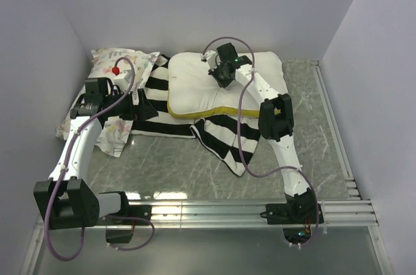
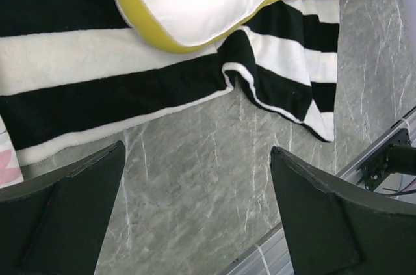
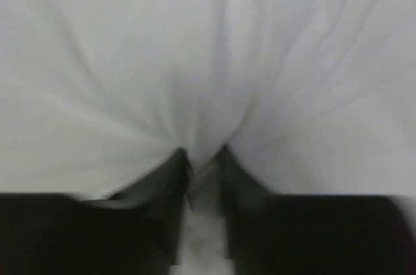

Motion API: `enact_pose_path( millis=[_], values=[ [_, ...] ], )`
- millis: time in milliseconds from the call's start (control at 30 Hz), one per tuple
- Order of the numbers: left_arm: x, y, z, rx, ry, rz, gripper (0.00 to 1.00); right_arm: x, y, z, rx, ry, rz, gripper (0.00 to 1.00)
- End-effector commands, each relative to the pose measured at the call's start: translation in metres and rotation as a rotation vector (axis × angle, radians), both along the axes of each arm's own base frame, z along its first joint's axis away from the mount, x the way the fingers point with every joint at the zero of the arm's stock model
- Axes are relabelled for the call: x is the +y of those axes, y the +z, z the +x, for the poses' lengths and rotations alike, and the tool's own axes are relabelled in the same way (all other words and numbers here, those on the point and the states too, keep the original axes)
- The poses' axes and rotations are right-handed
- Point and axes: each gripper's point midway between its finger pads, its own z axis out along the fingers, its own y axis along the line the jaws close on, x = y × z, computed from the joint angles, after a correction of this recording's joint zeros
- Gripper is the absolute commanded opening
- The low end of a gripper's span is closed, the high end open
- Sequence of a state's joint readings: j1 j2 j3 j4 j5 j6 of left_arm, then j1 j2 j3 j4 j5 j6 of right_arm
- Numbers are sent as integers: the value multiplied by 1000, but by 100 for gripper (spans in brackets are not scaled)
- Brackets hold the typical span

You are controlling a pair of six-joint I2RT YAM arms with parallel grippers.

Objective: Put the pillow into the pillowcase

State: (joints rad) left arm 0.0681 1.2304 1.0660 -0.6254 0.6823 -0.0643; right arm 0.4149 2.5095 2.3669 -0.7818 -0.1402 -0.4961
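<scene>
Pinching pillow (image 1: 193, 85) with right gripper (image 3: 203, 163) | left gripper (image 2: 195, 213) wide, holding nothing | pillowcase (image 2: 97, 86) at pillow's 7 o'clock

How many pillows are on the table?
2: the cream-white pillow at the back centre, on the striped pillowcase, and the floral-print pillow at the far left. No others visible.

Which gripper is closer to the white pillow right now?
Right. The right gripper is pinching fabric on the pillow; the left gripper hangs open beside the pillowcase, clear of the pillow.
</scene>
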Motion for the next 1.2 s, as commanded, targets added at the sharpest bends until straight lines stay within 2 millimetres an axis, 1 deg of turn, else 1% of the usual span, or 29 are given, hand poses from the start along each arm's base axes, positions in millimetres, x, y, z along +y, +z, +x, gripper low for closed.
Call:
enact_pose_path(
  millis=[0, 100, 133, 167, 200, 233, 300, 333, 400, 433, 467, 500, 533, 567, 600, 633, 667, 700, 733, 767, 800, 833, 867, 900, 967, 1000, 1067, 1100, 1167],
  values=[
    [3, 14, 9, -58, 7, 15, 99, -26, -17, -11, 62, -49, -87, 0],
    [6, 17, 10, -78, 22, 31, 99, -39, 25, -4, 20, -121, -11, 0],
    [6, 19, 10, -85, 27, 33, 99, -43, 62, -2, -36, -142, 38, 0],
    [8, 21, 11, -93, 33, 38, 99, -47, 84, 1, -73, -163, 73, 0],
    [9, 24, 13, -105, 35, 44, 99, -60, 104, 4, -95, -214, 110, 0],
    [9, 25, 13, -109, 36, 46, 99, -69, 147, 1, -167, -239, 146, 0],
    [9, 32, 16, -130, 35, 54, 99, -92, 188, -1, -228, -309, 184, 0],
    [10, 32, 18, -135, 34, 57, 99, -107, 219, -9, -284, -345, 197, 0],
    [10, 39, 21, -154, 16, 67, 99, -134, 246, -18, -324, -418, 212, 0],
    [10, 39, 24, -158, 10, 71, 99, -148, 270, -30, -361, -447, 227, 0],
    [11, 41, 27, -164, 11, 76, 99, -159, 280, -36, -381, -473, 231, 0],
    [12, 47, 30, -182, 15, 80, 99, -173, 282, -42, -380, -508, 230, 0],
    [13, 47, 33, -183, 19, 83, 99, -181, 302, -56, -416, -520, 245, 0],
    [13, 50, 36, -211, 0, 103, 99, -188, 307, -63, -427, -534, 242, 0],
    [14, 51, 38, -216, 0, 106, 99, -194, 300, -71, -412, -549, 219, 0],
    [15, 50, 42, -218, 2, 109, 99, -198, 314, -85, -441, -551, 223, 0],
    [15, 50, 44, -224, 2, 117, 99, -206, 315, -92, -454, -575, 198, 0],
    [17, 51, 48, -230, 4, 121, 99, -214, 297, -99, -423, -612, 158, 0],
    [17, 48, 51, -220, -2, 124, 99, -218, 301, -111, -432, -629, 153, 0],
    [19, 50, 55, -233, 2, 141, 99, -221, 293, -119, -412, -641, 139, 0],
    [22, 50, 60, -235, 12, 150, 99, -223, 268, -127, -352, -662, 119, 0],
    [23, 46, 64, -227, 15, 155, 99, -224, 264, -140, -340, -676, 123, 0],
    [24, 47, 67, -231, 18, 161, 99, -223, 253, -147, -311, -682, 124, 0],
    [25, 48, 70, -236, 18, 162, 99, -220, 220, -159, -231, -693, 110, 0],
    [24, 46, 74, -228, 21, 153, 99, -213, 200, -177, -187, -677, 129, 0],
    [23, 45, 75, -228, 17, 148, 99, -210, 166, -192, -111, -663, 104, 0],
    [21, 41, 74, -217, 9, 137, 99, -207, 150, -210, -102, -584, 77, 0],
    [19, 39, 73, -210, 0, 129, 99, -210, 117, -228, -40, -552, 28, 0],
    [19, 36, 72, -210, -8, 134, 99, -214, 105, -245, -60, -483, -4, 0]
  ],
)
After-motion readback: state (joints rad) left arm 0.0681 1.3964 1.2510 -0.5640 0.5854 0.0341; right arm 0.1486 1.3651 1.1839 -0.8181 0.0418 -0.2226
